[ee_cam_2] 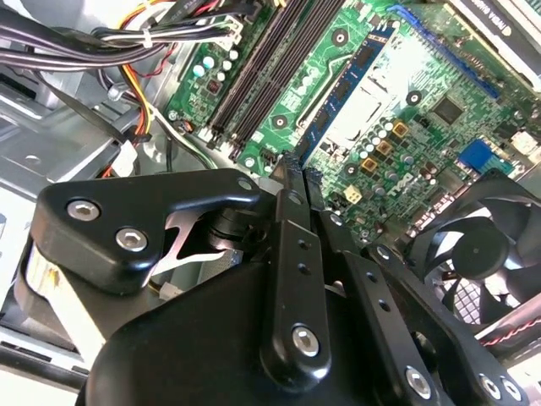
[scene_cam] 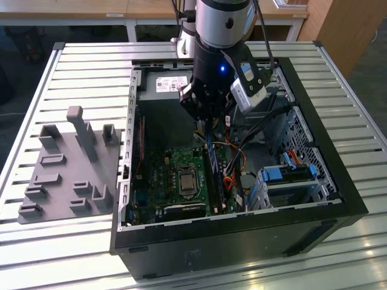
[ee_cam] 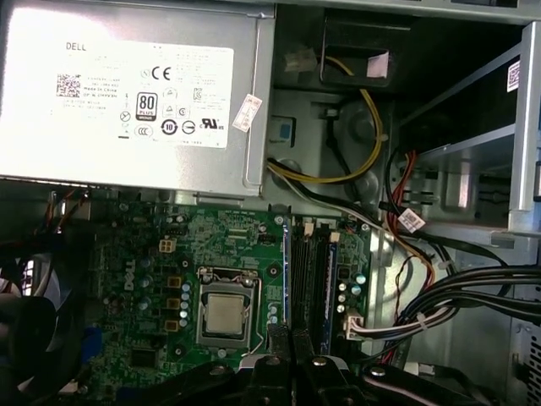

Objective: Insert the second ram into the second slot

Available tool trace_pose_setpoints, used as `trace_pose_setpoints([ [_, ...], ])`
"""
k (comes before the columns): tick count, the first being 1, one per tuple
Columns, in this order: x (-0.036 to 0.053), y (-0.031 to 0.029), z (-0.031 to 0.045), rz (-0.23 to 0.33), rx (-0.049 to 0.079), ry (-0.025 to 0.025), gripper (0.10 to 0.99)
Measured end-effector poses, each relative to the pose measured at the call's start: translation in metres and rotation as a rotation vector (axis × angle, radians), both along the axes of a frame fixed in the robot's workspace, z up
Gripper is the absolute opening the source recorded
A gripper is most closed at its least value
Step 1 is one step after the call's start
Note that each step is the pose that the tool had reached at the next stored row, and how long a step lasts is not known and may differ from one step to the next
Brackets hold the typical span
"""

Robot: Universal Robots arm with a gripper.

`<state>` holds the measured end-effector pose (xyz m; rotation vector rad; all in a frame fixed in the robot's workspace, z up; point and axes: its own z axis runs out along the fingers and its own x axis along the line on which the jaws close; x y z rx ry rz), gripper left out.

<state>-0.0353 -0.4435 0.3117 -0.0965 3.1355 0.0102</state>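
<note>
A thin blue stick, which I take for the second ram (ee_cam_2: 342, 89), is held on edge by my gripper above the motherboard. It shows in both wrist views (ee_cam: 286, 275) and in the exterior view (scene_cam: 211, 166). My gripper (ee_cam_2: 300, 169) hangs inside the open computer case, right over that stick (scene_cam: 202, 124). Its fingers (ee_cam: 279, 347) are pressed together with the stick between them. Dark slots (ee_cam_2: 270, 68) run alongside the stick. A second blue strip (ee_cam: 330, 279) lies at the far side of the slots; I cannot tell what it is.
The grey power supply (ee_cam: 127, 93) lies beyond the motherboard. Bundled cables (ee_cam: 456, 288) crowd one side of the slots, and a black fan (ee_cam_2: 482, 245) sits at the other side of the board. Blue-tabbed drive bays (scene_cam: 290, 175) fill the case's corner. A grey fixture plate (scene_cam: 66, 169) rests outside the case.
</note>
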Motion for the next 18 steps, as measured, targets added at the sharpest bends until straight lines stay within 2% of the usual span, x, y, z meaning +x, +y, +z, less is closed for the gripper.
trace_pose_setpoints([
  [2, 0.0, 0.0, -0.0004, 0.0, -0.006, -0.0001, 0.129],
  [6, -0.0003, 0.0, -0.0011, -0.002, -0.006, 0.0006, 0.129],
  [13, -0.0016, 0.0, -0.0024, -0.007, -0.006, 0.0074, 0.129],
  [18, -0.0016, 0.0, -0.0039, -0.007, -0.006, 0.0097, 0.129],
])
